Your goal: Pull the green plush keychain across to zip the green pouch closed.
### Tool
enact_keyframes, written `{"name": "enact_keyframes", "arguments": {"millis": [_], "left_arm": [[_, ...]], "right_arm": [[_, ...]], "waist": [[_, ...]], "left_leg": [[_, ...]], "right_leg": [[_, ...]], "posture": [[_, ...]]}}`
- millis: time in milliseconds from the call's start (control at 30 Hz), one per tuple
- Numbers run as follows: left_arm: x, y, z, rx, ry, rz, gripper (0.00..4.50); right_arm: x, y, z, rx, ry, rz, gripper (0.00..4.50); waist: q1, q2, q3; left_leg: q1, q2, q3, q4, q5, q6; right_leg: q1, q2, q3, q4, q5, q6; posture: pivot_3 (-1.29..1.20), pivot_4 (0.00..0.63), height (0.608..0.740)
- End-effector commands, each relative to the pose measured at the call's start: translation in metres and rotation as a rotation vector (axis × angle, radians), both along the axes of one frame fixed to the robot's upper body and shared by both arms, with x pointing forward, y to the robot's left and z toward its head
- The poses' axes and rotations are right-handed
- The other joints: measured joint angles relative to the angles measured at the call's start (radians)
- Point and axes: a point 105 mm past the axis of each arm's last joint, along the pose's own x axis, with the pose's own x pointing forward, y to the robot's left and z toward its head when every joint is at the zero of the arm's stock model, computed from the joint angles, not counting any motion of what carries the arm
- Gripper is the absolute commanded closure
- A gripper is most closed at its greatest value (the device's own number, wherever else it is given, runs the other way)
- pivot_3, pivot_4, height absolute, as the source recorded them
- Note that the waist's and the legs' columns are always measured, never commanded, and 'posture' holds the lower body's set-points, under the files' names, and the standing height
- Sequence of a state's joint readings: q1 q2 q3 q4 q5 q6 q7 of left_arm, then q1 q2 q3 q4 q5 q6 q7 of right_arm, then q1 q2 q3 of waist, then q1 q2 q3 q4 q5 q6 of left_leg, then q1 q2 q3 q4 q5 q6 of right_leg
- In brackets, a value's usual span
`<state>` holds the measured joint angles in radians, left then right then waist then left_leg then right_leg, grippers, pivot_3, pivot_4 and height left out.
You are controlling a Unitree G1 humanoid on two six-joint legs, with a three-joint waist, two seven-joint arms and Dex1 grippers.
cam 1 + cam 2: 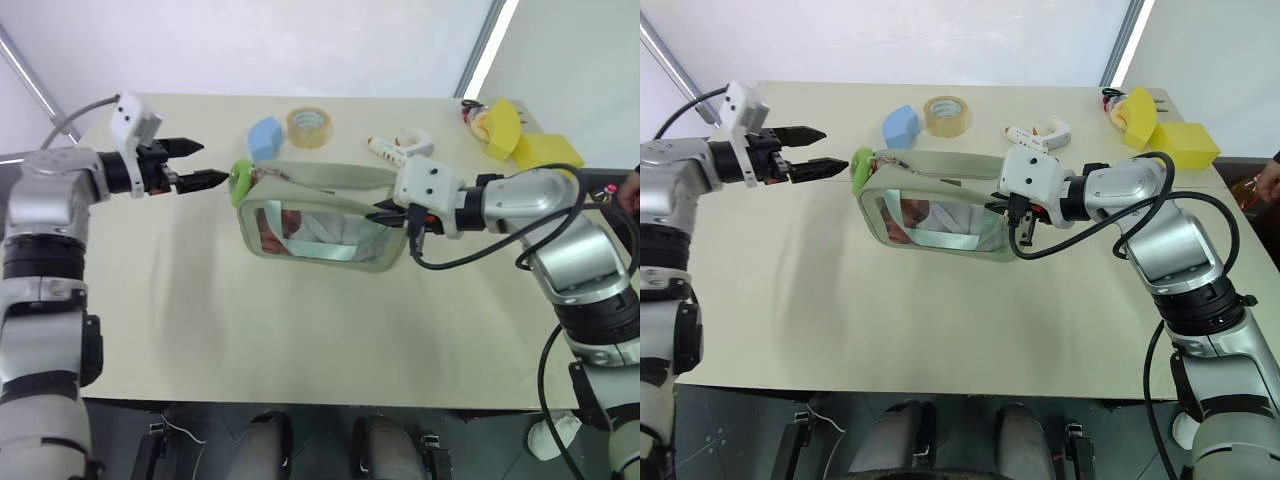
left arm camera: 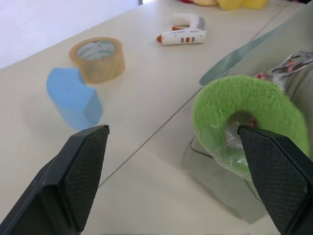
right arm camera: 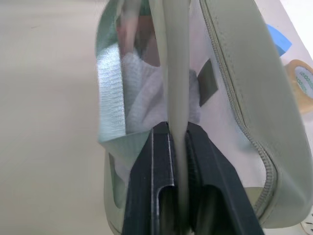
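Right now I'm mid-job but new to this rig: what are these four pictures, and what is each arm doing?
Two pictures come from the robot's head, looking down over its two arms and a table. The other two come from a camera on each wrist, looking along that gripper's black fingers.

The green pouch lies mid-table with the green plush keychain at its end nearer the left arm. The right gripper is shut on the pouch's edge at the other end; its wrist view shows fabric pinched between the fingers. The left gripper is open, right by the keychain, holding nothing.

Behind lie a blue sponge, a tape roll, a white tool and yellow sponges.
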<state>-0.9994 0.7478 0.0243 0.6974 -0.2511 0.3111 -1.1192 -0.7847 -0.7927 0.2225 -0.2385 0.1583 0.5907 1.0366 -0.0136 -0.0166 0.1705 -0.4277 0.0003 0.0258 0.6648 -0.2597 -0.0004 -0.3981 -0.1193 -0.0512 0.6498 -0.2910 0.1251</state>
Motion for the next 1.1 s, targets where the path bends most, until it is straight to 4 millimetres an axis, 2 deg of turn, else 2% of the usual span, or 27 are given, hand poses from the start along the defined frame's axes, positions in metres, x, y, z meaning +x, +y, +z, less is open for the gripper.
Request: {"name": "enact_keyframes", "arguments": {"millis": [33,233,433,533,600,767,867,967,1100], "left_arm": [[0.003,-0.007,0.012,-0.023,-0.05,-0.02,0.0],[-0.002,-0.028,0.007,-0.045,-0.03,-0.114,0.0],[-0.001,-0.031,0.012,-0.058,-0.036,-0.123,0.0],[-0.006,-0.034,0.01,-0.056,-0.022,-0.156,0.82],[-0.007,-0.033,0.012,-0.059,-0.028,-0.161,1.84],[-0.005,-0.029,0.038,-0.098,-0.068,-0.134,4.3],[-0.021,-0.044,0.055,-0.11,-0.074,-0.266,4.41],[-0.028,-0.055,0.065,-0.128,-0.08,-0.317,4.41],[-0.033,-0.083,0.053,-0.069,-0.088,-0.396,4.41]], "right_arm": [[-0.004,0.005,0.006,0.003,-0.04,0.024,4.46],[-0.002,0.008,0.007,0.007,-0.049,0.023,4.46],[-0.001,0.009,0.008,0.009,-0.058,0.022,4.46],[0.0,0.01,0.011,0.02,-0.066,0.018,4.5],[0.001,0.01,0.012,0.021,-0.069,0.015,4.5],[0.003,0.007,0.012,0.02,-0.08,0.002,4.5],[0.006,0.006,0.011,0.014,-0.089,-0.005,4.5],[0.008,0.006,0.011,0.013,-0.094,-0.005,4.5],[0.008,0.009,0.011,0.018,-0.102,0.001,4.5]], "waist": [[0.0,0.0,0.0],[0.0,0.0,0.0],[-0.003,0.0,0.0],[-0.003,0.0,0.0],[-0.003,0.0,0.0],[-0.001,0.0,0.0],[-0.003,0.0,0.0],[-0.003,0.0,0.0],[-0.002,0.0,0.0]], "left_leg": [[0.0,0.0,0.0,0.0,0.0,0.0],[0.0,0.0,0.0,0.0,0.0,0.0],[0.0,0.0,0.0,0.0,0.0,0.0],[0.0,0.0,0.0,0.0,0.0,0.0],[0.0,0.0,0.0,0.0,0.0,0.0],[0.0,0.0,0.0,0.0,0.0,0.0],[0.0,0.0,0.0,0.0,0.0,0.0],[0.0,0.0,0.0,0.0,0.0,0.0],[0.0,0.0,-0.001,0.0,0.0,0.0]], "right_leg": [[0.0,0.0,0.0,0.0,0.0,0.0],[0.0,0.0,0.0,0.0,0.0,0.0],[0.0,0.0,0.0,0.0,0.0,0.0],[0.0,0.0,0.0,0.0,0.0,0.0],[0.0,0.0,0.0,0.0,0.0,0.0],[0.0,0.0,0.0,0.0,0.0,0.0],[0.0,0.0,0.0,0.0,0.0,0.0],[0.0,0.0,0.0,0.0,0.0,0.0],[0.0,0.0,0.0,0.0,0.0,0.0]], "posture": [[0.0,0.15,0.74],[0.0,0.15,0.74],[0.0,0.15,0.74],[0.0,0.15,0.74],[0.0,0.15,0.74],[0.0,0.15,0.74],[0.0,0.15,0.74],[0.0,0.15,0.74],[0.0,0.15,0.74]]}}
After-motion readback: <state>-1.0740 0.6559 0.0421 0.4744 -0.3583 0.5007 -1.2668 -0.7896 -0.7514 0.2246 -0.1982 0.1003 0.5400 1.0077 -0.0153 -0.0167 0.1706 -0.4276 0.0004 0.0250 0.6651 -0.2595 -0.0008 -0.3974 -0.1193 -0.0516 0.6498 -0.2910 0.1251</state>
